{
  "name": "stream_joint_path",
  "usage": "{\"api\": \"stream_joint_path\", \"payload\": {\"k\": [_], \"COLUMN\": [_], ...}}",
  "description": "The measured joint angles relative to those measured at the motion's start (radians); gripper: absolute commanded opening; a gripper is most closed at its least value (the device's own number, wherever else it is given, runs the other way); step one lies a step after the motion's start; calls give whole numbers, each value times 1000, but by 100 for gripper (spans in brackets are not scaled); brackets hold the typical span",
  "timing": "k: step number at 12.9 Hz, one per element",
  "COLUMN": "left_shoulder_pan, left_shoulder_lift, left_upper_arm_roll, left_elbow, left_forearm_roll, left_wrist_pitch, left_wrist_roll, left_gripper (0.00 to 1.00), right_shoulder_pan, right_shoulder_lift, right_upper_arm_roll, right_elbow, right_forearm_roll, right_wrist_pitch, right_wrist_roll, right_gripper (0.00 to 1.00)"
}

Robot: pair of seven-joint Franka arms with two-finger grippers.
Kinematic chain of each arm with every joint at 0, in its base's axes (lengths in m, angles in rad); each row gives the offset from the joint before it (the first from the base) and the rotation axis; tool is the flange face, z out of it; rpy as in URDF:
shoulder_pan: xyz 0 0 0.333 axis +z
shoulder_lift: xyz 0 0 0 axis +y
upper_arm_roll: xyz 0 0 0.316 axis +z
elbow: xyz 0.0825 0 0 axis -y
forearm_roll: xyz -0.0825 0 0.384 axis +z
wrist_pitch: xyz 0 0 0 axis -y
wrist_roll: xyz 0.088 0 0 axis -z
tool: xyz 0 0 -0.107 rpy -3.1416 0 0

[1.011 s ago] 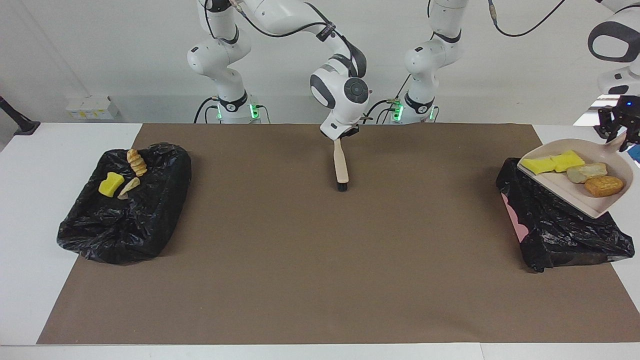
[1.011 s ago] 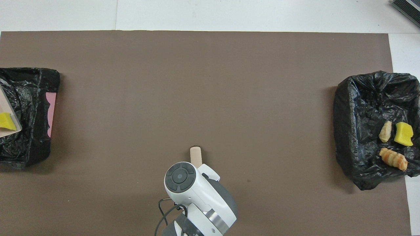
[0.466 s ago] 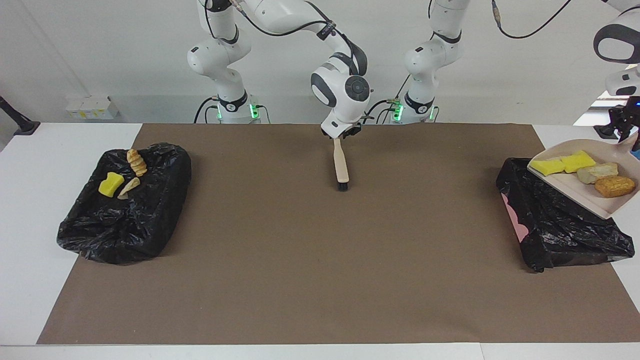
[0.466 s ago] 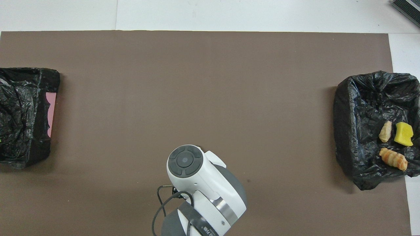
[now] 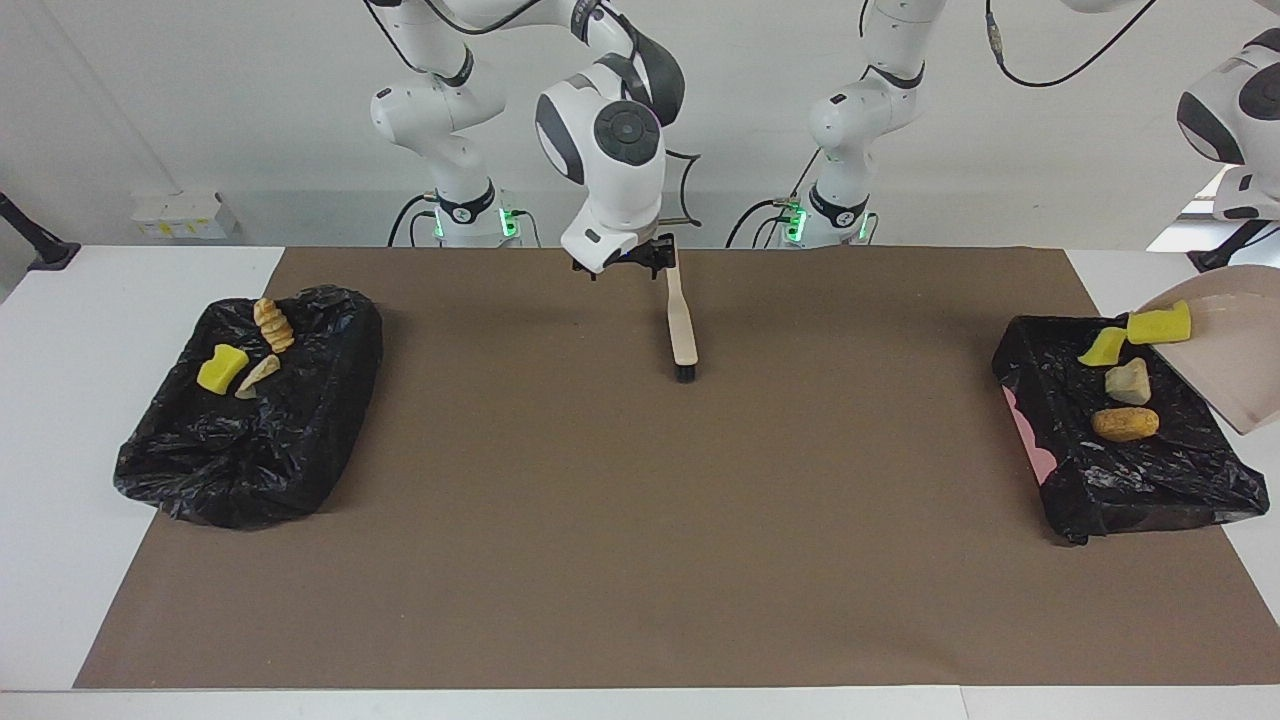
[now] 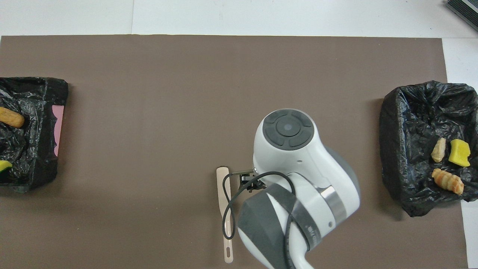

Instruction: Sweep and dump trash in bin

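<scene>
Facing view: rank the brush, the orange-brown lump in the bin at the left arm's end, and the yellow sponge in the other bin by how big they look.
1. brush, clearly the longest.
2. and 3. orange-brown lump and yellow sponge: they look much alike, so no ranking between them.

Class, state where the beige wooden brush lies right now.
In the facing view, the beige wooden brush lies flat on the brown mat, midway between the two black-lined bins, near the robots, beside the open right gripper.

Tilted dustpan [image 5: 1232,350] — trash [image 5: 1127,383] in bin [image 5: 1130,460]
</scene>
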Motion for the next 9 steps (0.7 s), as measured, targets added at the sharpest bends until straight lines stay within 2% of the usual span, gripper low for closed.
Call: {"api": "stream_joint_path", "payload": {"k": [3, 5, 7, 9], "left_shoulder_pan": [0, -3, -25, -70], "left_shoulder_lift": [-19, -40, -60, -77], "left_upper_arm_roll": [-2, -7, -14, -20], "left_elbow": [6, 8, 8, 5], "left_forearm_roll": [70, 85, 83, 28], "left_wrist_pitch": [0, -3, -39, -119], "left_wrist_roll": [0, 0, -1, -17], "left_gripper": [0, 0, 0, 0], "right_shoulder_pan": [-90, -185, -280, -357], "right_shoulder_lift": [0, 0, 0, 0], "right_upper_arm_roll": [-2, -3, -7, -16], "right_elbow": [88, 129, 165, 182], "right_forearm_roll": [-83, -90, -93, -94], "right_wrist_pitch": [-45, -53, -63, -68], "right_wrist_roll": [-129, -233, -367, -445], "right_gripper": [100, 100, 100, 100]}}
